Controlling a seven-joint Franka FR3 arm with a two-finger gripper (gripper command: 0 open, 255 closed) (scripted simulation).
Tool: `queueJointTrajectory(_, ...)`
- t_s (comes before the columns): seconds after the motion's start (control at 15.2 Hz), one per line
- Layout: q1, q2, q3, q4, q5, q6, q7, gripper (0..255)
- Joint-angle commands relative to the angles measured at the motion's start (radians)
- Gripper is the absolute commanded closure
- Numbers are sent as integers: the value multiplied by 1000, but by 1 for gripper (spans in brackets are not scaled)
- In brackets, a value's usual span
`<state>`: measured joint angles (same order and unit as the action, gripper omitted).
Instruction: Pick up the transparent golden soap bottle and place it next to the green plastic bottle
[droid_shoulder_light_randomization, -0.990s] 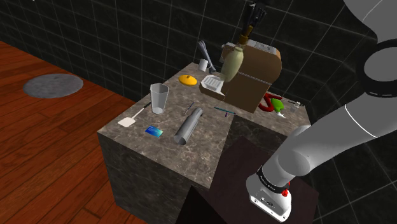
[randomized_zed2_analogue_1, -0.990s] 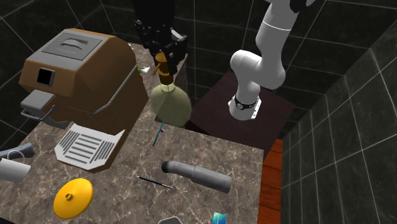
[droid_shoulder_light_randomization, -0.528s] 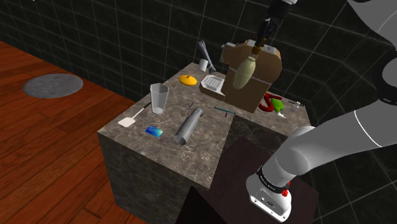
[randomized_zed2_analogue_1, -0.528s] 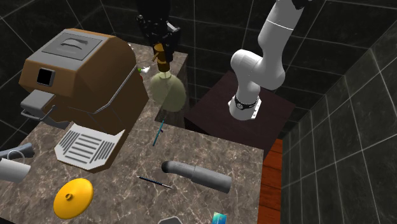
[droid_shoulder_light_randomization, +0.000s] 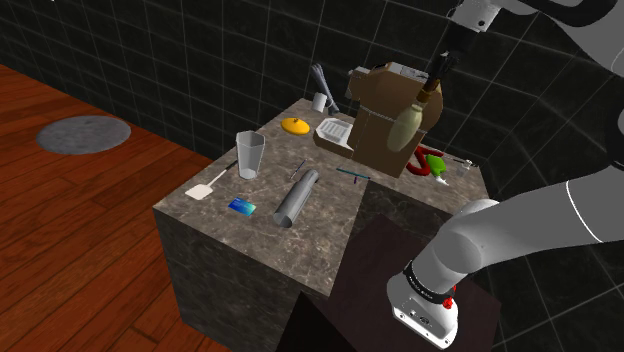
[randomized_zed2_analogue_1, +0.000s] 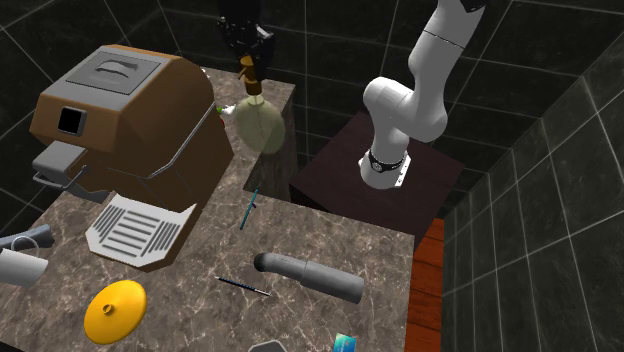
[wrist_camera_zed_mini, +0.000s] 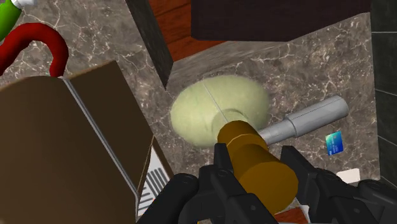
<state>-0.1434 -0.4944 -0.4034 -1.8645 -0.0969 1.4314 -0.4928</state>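
Upper right, shoulder view: clenched on cap (wrist_camera_zed_mini: 257, 167) of soap bottle (droid_shoulder_light_randomization: 405, 125), near coffee machine (droid_shoulder_light_randomization: 375, 120); could swing, clip it, slip free.

Dim, flat light lies evenly over all views. In the shoulder view the floor (droid_shoulder_light_randomization: 60, 220) at eight o'clock and the arm (droid_shoulder_light_randomization: 530, 215) at four o'clock show brightest, while the tiled walls (droid_shoulder_light_randomization: 150, 50) are near black. The table (droid_shoulder_light_randomization: 325, 225) top is softly lit, its front face darker.
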Motion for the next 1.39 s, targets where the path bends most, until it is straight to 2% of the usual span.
queueJointTrajectory(0.0,-16,-21,-34,-31,-22,14,-46,255)
queueJointTrajectory(0.73,-73,-12,-260,-86,-111,105,-303,255)
queueJointTrajectory(1.06,-77,41,-389,-68,-127,154,-433,255)
queueJointTrajectory(1.32,-62,112,-514,-33,-113,197,-549,255)
